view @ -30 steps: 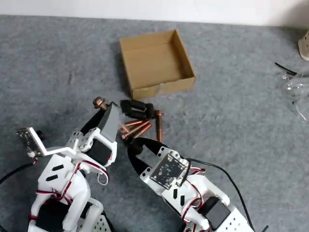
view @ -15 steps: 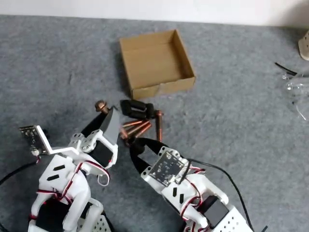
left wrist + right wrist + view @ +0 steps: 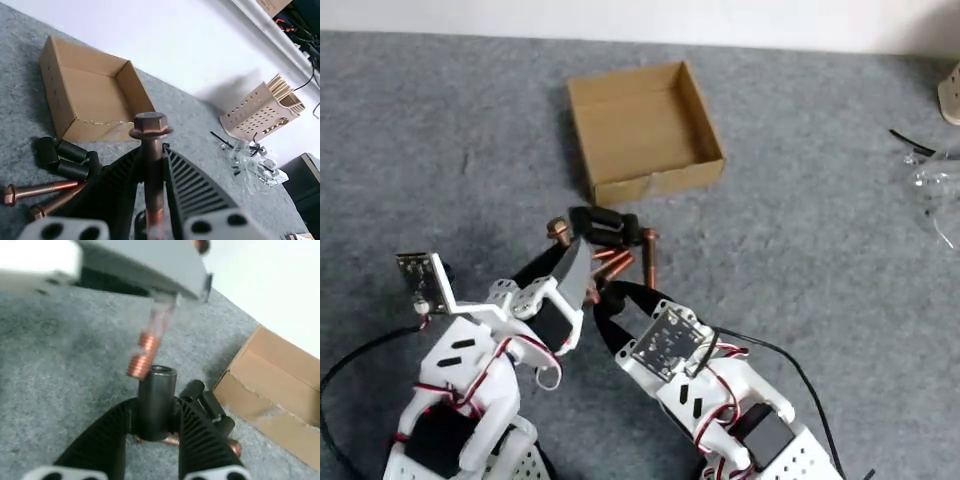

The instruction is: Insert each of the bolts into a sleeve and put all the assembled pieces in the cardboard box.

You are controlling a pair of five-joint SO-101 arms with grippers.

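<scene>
My left gripper (image 3: 152,200) is shut on a copper bolt (image 3: 151,165), head up; from above its head (image 3: 558,230) shows near the black sleeves (image 3: 605,226). My right gripper (image 3: 152,420) is shut on a black sleeve (image 3: 156,400) held upright with its open end up. The bolt's threaded tip (image 3: 142,360) hangs just above and beside that opening. Loose copper bolts (image 3: 638,262) lie on the carpet between the arms and the sleeves. The cardboard box (image 3: 642,128) stands beyond them, open and with nothing in it.
Grey carpet covers the table. Clear plastic bits and a black wire (image 3: 928,165) lie at the far right. A perforated beige holder (image 3: 261,111) stands by the white wall. Free room lies left of the box.
The left arm has carried the bolt slightly rightward, closer to the right gripper's sleeve. The right arm has barely shifted.
</scene>
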